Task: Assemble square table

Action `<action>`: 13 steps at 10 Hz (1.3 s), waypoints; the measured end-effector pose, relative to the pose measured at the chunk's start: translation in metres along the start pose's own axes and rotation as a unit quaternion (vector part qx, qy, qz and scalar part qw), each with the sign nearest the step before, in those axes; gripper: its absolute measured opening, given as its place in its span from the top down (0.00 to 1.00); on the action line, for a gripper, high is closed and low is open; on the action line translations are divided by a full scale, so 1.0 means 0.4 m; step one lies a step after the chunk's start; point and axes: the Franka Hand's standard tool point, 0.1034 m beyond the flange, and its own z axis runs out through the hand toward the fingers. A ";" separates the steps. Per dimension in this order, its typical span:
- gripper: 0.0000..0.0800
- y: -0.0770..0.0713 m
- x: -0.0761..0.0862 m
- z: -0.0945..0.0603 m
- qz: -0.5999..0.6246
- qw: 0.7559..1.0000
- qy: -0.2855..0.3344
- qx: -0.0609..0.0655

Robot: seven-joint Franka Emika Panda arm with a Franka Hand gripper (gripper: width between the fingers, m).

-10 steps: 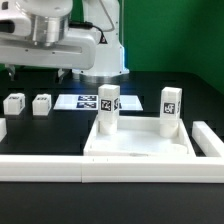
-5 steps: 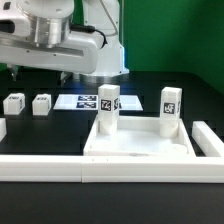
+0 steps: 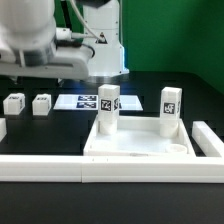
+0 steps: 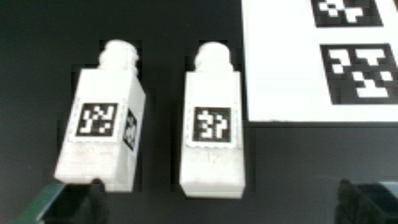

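The square table's white slab (image 3: 140,143) lies on the black table with two tagged white legs standing upright in its far corners, one (image 3: 108,109) and the other (image 3: 169,108). Two loose tagged legs (image 3: 14,103) (image 3: 41,103) lie at the exterior view's left. The wrist view shows these two side by side, one (image 4: 103,125) and the other (image 4: 214,125). My gripper (image 4: 222,205) is open and empty above them, its dark fingertips (image 4: 75,200) wide apart and touching neither leg. The arm's hand (image 3: 40,55) hangs over the loose legs.
The marker board (image 3: 85,101) lies next to the loose legs and also shows in the wrist view (image 4: 329,55). A long white L-shaped rail (image 3: 100,168) runs along the front and up the exterior view's right side. Another white part (image 3: 2,128) sits at the left edge.
The arm's hand has turned and moved a little lower, over the two loose legs. The slab and the legs have not moved.
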 end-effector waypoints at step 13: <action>0.19 -0.028 0.033 0.135 -0.019 0.998 -0.055 0.003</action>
